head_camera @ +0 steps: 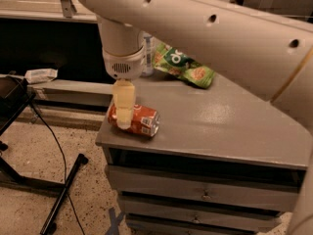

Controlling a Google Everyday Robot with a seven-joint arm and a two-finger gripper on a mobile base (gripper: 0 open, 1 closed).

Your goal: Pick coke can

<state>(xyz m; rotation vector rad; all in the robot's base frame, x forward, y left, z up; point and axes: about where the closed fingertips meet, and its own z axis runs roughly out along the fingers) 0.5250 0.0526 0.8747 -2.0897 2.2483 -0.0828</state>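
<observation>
The coke can [141, 122] lies on its side near the front left corner of the grey cabinet top [220, 126]. It is orange-red with a white label patch and a silver end facing right. My gripper [123, 112] hangs straight down from the big white arm [205, 28]. It stands in front of the can's left end and hides that part. I cannot see whether it touches the can.
A green snack bag [185, 65] lies at the back of the cabinet top. A clear water bottle [148, 57] stands behind the arm, mostly hidden. Drawers [205, 195] sit below the top. A black stand leg and cable [61, 180] lie on the floor at left.
</observation>
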